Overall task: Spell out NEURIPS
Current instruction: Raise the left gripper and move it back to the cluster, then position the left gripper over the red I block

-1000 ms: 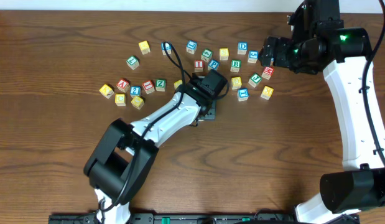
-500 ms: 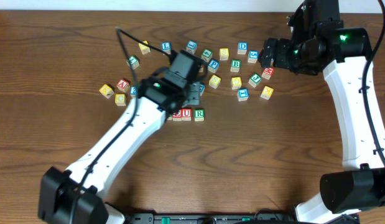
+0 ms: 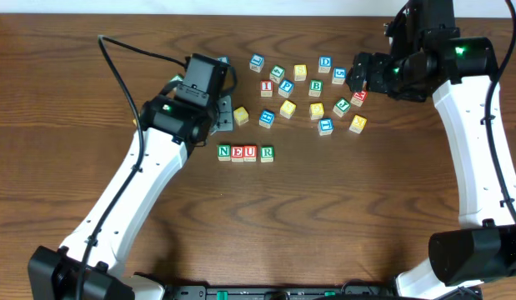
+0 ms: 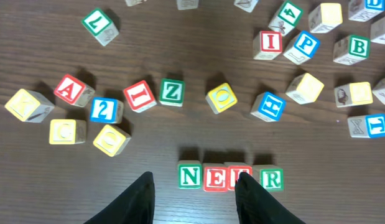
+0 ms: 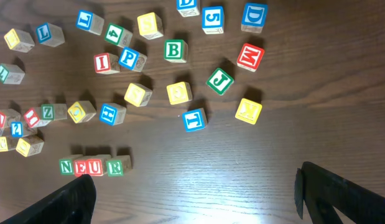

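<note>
At the centre of the bench [image 3: 341,217], the green N [image 3: 224,152], red E [image 3: 237,152], red U [image 3: 251,152] and green R [image 3: 267,153] stood in a row, the R slightly apart. Above it, among loose cubes, lay the red I [image 3: 267,87] and blue P [image 3: 286,87]. The left fingers [image 4: 139,202] hung partly parted and empty; the right fingers [image 5: 332,190] gaped wide, empty.

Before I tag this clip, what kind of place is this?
Probably a robotics lab bench: a left arm and right arm at a wooden table, lettered cubes scattered, four lined up as NEUR.
</note>
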